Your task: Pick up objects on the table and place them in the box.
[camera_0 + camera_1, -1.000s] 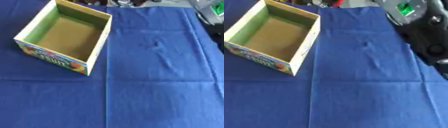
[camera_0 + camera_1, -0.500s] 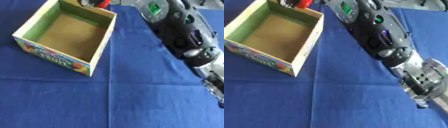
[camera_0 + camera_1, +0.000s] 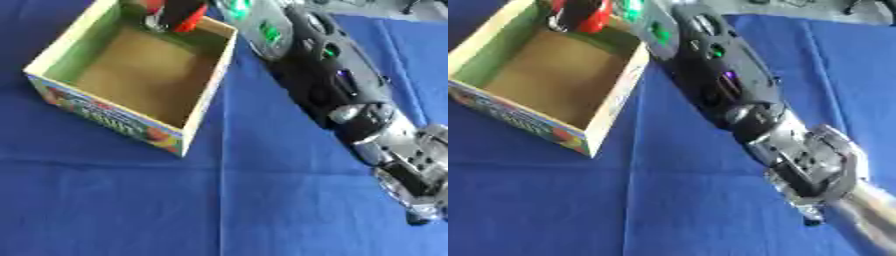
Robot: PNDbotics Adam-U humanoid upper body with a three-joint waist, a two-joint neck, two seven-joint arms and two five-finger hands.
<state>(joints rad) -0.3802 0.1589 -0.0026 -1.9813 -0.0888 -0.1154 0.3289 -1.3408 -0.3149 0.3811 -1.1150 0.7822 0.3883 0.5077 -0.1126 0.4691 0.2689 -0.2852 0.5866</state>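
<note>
An open cardboard box (image 3: 107, 113) with a colourful printed front and a green inner rim stands on the blue cloth at the upper left; its brown floor is bare. My right arm (image 3: 325, 85) stretches from the lower right up to the box's far wall. There my right hand (image 3: 579, 10) has dark fingers curled round a red object (image 3: 598, 21), held above the far edge of the box. Most of the red object is hidden by the fingers. My left hand shows in neither view.
The blue cloth (image 3: 114, 200) covers the whole table, with fold lines crossing it. The silver and black forearm lies over the cloth to the right of the box.
My right arm has come in from the right and reached across to the box's far edge, carrying the red object. The view has also shifted.
</note>
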